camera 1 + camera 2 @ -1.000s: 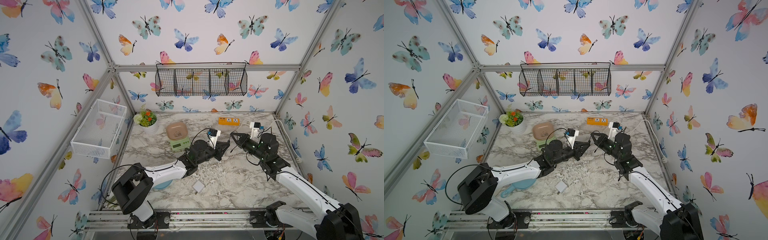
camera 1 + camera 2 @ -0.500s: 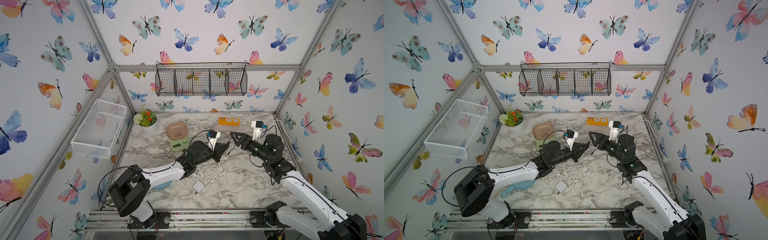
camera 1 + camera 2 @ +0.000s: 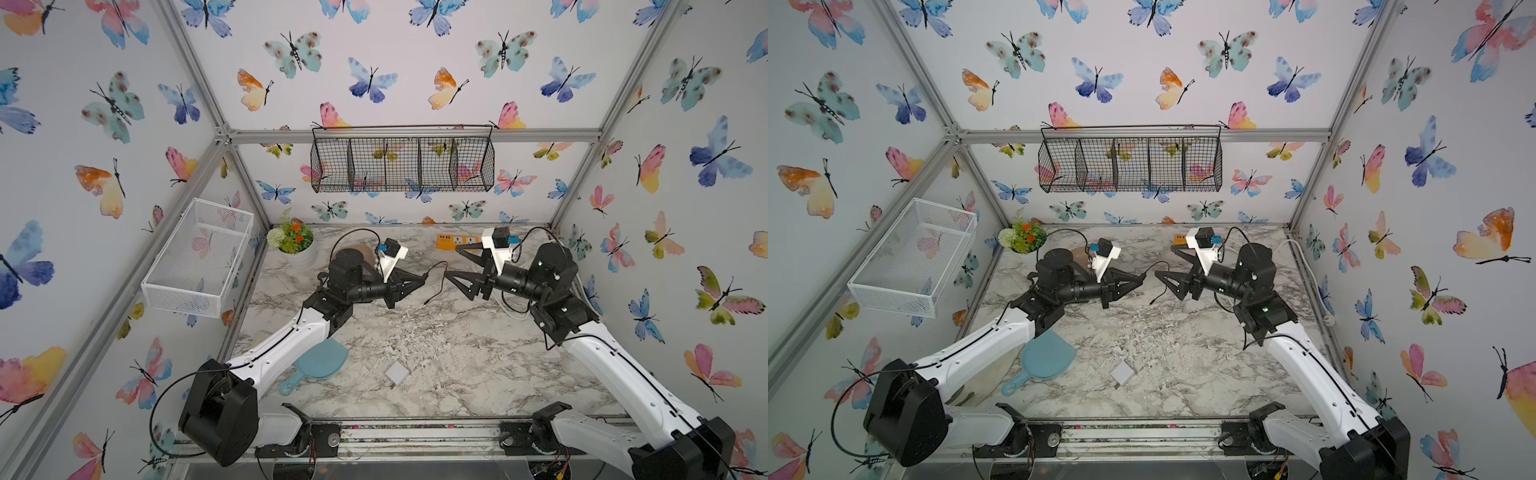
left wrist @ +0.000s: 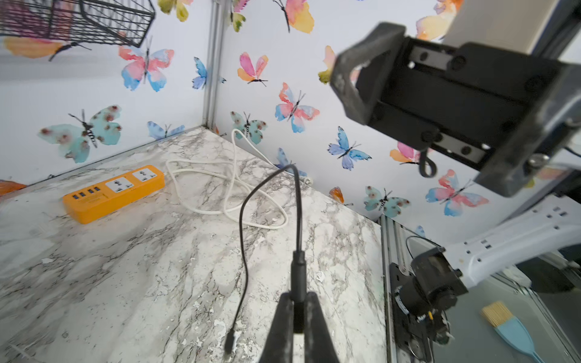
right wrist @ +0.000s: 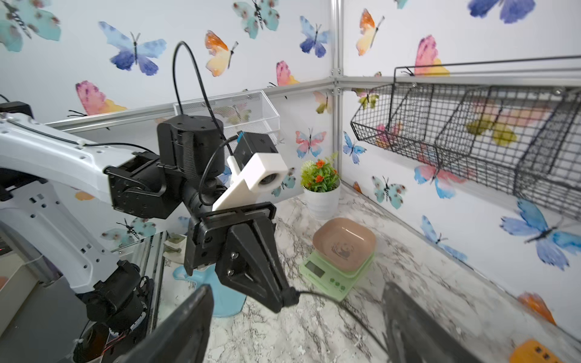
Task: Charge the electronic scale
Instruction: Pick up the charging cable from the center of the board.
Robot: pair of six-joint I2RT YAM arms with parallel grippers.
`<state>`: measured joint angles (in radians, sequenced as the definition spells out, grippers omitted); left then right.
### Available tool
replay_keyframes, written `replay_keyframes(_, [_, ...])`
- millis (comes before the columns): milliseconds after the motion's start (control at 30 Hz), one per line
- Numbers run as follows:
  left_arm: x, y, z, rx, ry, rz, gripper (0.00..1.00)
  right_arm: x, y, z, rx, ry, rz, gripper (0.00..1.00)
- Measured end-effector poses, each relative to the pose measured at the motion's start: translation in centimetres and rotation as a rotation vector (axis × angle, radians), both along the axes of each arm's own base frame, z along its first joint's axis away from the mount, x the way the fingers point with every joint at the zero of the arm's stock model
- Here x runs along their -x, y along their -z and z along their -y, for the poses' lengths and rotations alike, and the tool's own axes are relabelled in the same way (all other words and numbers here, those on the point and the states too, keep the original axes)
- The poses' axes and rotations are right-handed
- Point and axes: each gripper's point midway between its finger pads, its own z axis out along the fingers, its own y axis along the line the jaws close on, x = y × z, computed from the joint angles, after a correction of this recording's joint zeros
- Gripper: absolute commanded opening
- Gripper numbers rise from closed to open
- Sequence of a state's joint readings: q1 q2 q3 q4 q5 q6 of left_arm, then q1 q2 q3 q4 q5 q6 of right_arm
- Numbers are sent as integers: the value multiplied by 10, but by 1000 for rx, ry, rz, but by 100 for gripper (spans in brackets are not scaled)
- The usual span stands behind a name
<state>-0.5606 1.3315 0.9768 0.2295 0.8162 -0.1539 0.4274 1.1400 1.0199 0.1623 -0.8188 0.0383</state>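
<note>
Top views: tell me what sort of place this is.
Probably a robot test booth dressed as a home counter: aluminium frame holding butterfly-print walls, a marble-pattern tabletop, and household props like the orange power strip and potted plant.

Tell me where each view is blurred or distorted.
Left wrist view: the near right gripper is soft, the black cable and orange power strip crisp. Right wrist view: that gripper's own fingers smear at the picture's edge, while the electronic scale is sharp. Both top views: evenly lit, sharp, no glare; the wide lens splays the frame posts.
</note>
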Motion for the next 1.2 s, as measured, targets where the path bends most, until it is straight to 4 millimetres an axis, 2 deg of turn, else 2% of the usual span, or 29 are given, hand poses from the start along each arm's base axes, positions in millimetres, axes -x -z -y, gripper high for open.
replay_keyframes(200, [23,-7,0,-43,154,16,8,-4,11,-23,82,-193,14,80])
replay_keyframes(300, [28,-8,-1,-62,191,21,7,-3,24,-29,119,-269,-19,67])
replay_keyframes(333, [29,-7,-1,-68,199,18,7,-2,29,-30,128,-293,-33,66])
replay_keyframes(500, [30,0,-2,-98,213,1,7,9,48,-30,152,-360,-90,59])
replay_keyframes(867, [30,3,-3,-123,221,-9,6,22,54,-28,152,-418,-108,51])
replay_keyframes(1000, [30,4,-3,-125,222,-12,6,24,59,-28,157,-431,-129,42])
replay_keyframes(1200, [28,5,-2,-128,222,-16,5,23,72,-31,174,-439,-184,41])
